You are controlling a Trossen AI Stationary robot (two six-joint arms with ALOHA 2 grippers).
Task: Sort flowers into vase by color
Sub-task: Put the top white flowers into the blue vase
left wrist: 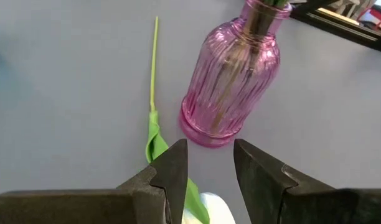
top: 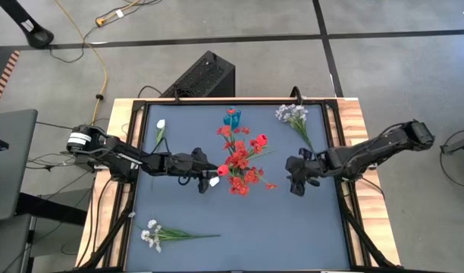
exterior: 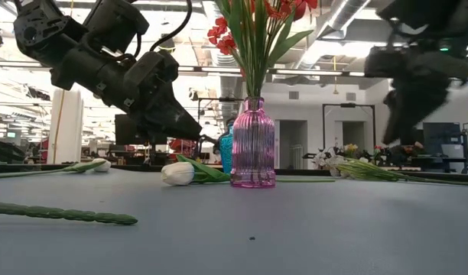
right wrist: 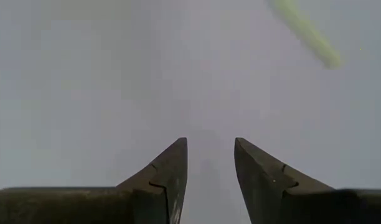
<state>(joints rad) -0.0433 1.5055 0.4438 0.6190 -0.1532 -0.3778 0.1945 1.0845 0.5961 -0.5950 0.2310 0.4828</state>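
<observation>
Pink ribbed glass is standing at mid-table: the pink vase [top: 240, 179], already carrying red flowers [top: 242, 155], is serving as the landmark here. A white tulip [exterior: 177, 173] is lying flat just beside the vase's base on the left arm's side, its thin green stem [left wrist: 153, 62] running away across the mat. The left gripper [left wrist: 209, 168] is hovering directly over that bloom, fingers parted with a clear gap and gripping nothing. The right gripper [right wrist: 209, 165] is hanging on the vase's other side, well apart from it, fingers also parted and empty.

Such a tulip is probably very light, its stem slim and springy. Pinching the stem just behind the head looks wiser than squeezing the soft bloom. The tall vase may tip easily if nudged.
</observation>
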